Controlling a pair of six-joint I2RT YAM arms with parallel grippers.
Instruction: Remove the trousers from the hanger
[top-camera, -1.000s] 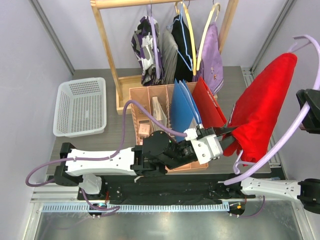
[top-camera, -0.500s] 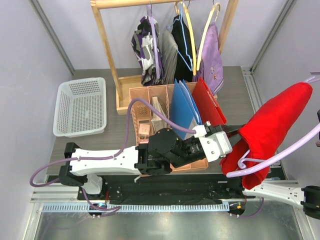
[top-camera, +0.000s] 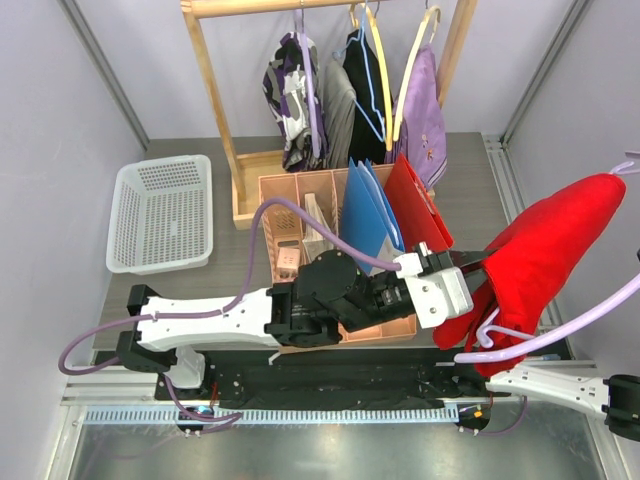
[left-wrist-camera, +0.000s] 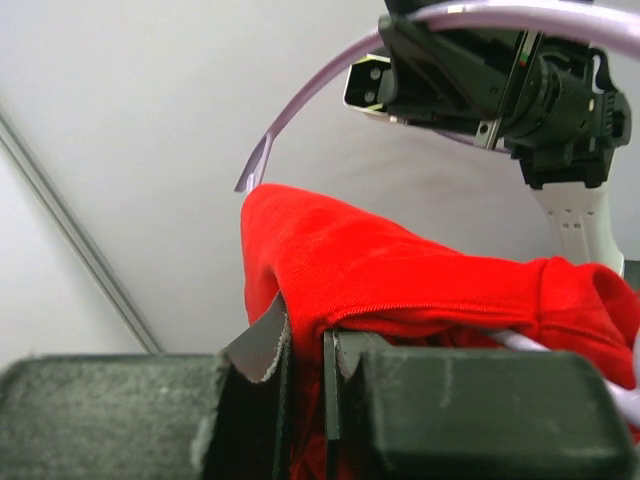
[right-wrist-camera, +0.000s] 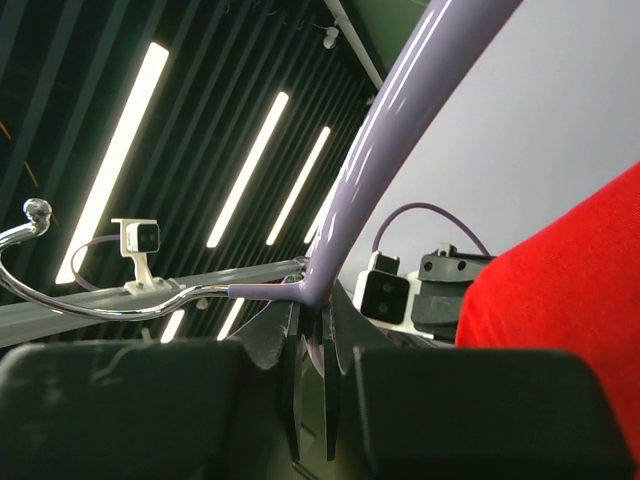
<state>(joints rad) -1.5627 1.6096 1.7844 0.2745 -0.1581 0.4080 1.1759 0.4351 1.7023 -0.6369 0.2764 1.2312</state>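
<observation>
A tan plastic organizer on the table is split by thin dividers. Its right slots hold stiff blue folders and a red folder, all upright. A white plastic basket with perforated walls sits well apart to its left. Behind, a pale wooden rack carries soft garments on thin hangers, one patterned, one lilac.

The trousers, plain bright red and soft, hang bunched over the hanger in the air at the table's right edge. The hanger is smooth lavender plastic, thin and curved. The left gripper is nearly closed, pinching a fold of the red cloth. The right gripper is clamped narrow on the hanger where its metal hook joins.
</observation>
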